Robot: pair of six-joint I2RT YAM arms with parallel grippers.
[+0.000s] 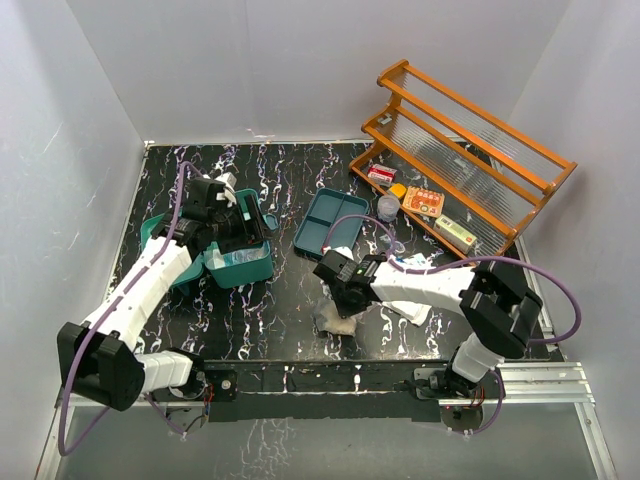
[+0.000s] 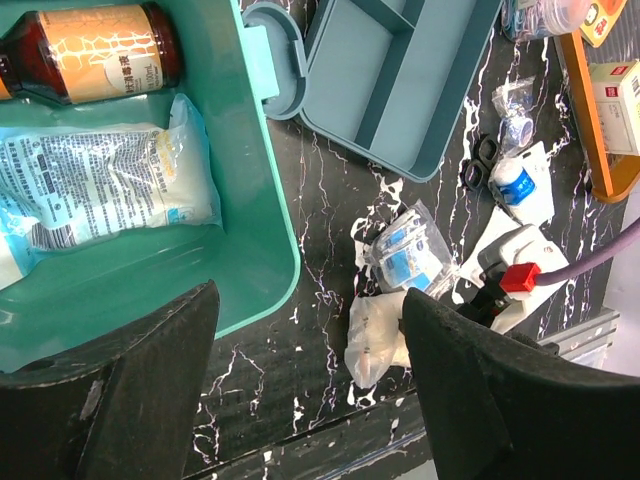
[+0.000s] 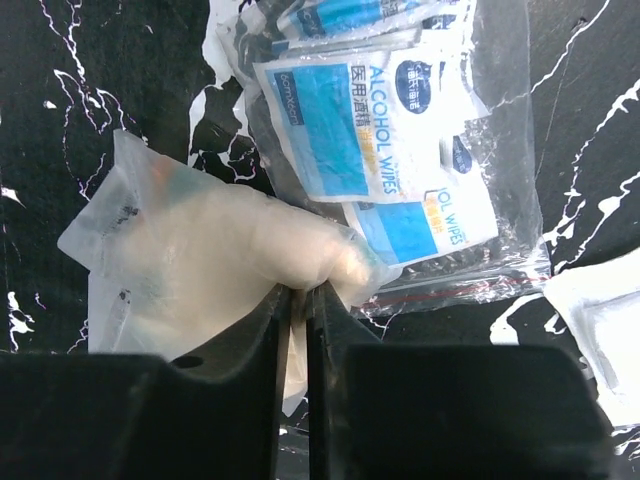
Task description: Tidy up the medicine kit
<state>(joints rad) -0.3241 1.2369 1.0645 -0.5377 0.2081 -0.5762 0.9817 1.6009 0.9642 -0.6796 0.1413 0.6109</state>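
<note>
Medicine kit [image 1: 245, 268] first: it sits open at the left of the black marbled table [image 1: 270, 310], lid thrown back so that items can be dropped straight into its teal-green tub. The orange tiered rack [image 1: 450, 150] stands at the far right corner with a few boxes on its lowest shelf, out of the arms' way. Between the two lies the dark blue-teal divided tray [image 1: 332, 222], just beside the medicine kit and empty as far as the views show.

Inside the tub a brown bottle [image 2: 95, 50] lies on its side against the far wall, with a white printed sachet pack [image 2: 100, 180] flat beside it, so both stay below the rim.

The left gripper [image 2: 312, 300] hangs over the kit's right wall, its fingers spread wide with nothing between them.

Near the table's middle, the right gripper [image 3: 298, 295] is clamped on the edge of a clear pouch [image 3: 200, 250] of pale, soft filling; a limp pouch lying flat probably offers only such a fold to pinch. A zip bag of alcohol wipes [image 3: 390, 150] lies touching it on the far side, ungrasped.
</note>
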